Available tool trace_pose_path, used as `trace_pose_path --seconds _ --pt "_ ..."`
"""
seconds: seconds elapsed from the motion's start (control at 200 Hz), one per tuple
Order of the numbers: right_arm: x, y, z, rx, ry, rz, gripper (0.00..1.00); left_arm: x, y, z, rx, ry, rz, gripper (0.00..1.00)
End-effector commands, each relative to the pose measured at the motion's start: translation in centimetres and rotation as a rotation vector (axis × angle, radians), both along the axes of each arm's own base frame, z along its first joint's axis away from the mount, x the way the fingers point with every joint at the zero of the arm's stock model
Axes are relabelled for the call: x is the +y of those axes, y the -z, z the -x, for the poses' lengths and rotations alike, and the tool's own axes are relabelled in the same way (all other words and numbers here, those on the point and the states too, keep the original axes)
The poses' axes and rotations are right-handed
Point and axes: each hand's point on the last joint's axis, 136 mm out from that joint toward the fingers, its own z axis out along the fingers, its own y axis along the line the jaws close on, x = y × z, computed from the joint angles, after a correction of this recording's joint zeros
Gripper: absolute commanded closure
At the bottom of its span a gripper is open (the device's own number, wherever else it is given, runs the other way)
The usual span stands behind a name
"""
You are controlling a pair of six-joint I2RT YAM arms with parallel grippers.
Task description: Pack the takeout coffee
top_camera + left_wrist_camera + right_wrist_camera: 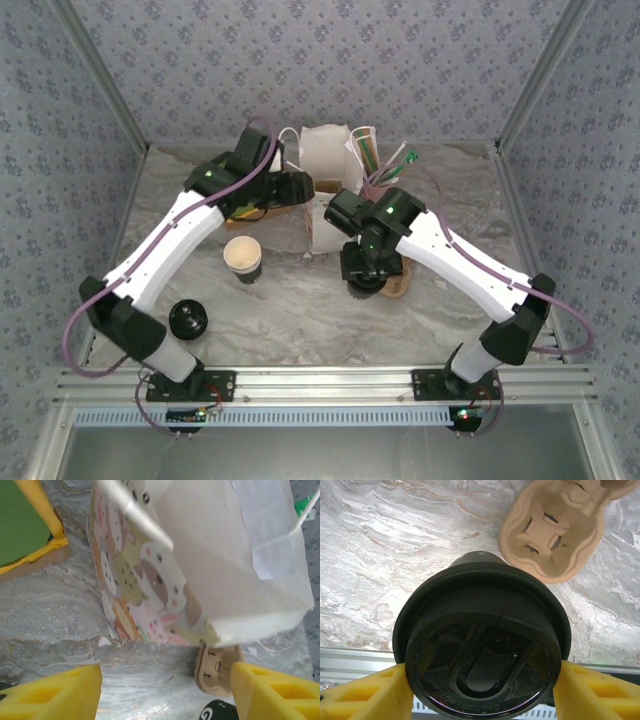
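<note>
bare tabletop (320,320) front centre; lidless cup (242,258), loose lid (188,318) at left; open paper bag at back

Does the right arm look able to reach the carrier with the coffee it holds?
Probably yes. The right gripper is closed on the coffee, and the carrier lies just beyond it on the table, its near well empty, with nothing between them.

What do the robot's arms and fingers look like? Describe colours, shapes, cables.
The left arm and right arm have smooth white shells, black joints and looping purple cables. A green light glows near each wrist. The fingers are blocky and yellow.
</note>
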Motion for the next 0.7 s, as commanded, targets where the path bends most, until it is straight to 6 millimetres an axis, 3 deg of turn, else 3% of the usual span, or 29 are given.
trace_pose_path --seconds 0.0,0.185,0.24,0.26,0.435,0.53,0.695 --pt "-1.0 -0.2 0.4 -0.006 0.006 -0.001 0.32 0.2 -0.4 -0.8 0.000 -0.047 -0.074 0.34" --pt "-1.4 0.6 0.6 0.006 0.001 0.002 0.32 -0.8 1.3 -1.9 0.048 -0.052 -0.121 0.38" --pt "-1.4 0.9 0.7 0.010 0.000 0.002 0.32 -1.1 2.0 -2.0 0.064 -0.045 -0.134 0.43" --pt "-1.4 1.0 0.7 0.011 0.000 0.002 0.32 -1.3 1.2 -2.2 0.048 -0.045 -0.120 0.45" --pt "-1.3 1.6 0.8 0.022 -0.001 -0.004 0.32 -2.0 0.9 -2.1 0.055 -0.050 -0.106 0.58" --pt "-1.3 1.9 1.0 0.028 -0.009 -0.004 0.32 -2.2 1.0 -1.5 0.079 -0.048 -0.089 0.70" --pt "-1.3 2.0 0.9 0.031 -0.013 -0.007 0.32 -2.1 0.5 -0.3 0.099 -0.058 -0.063 0.78"
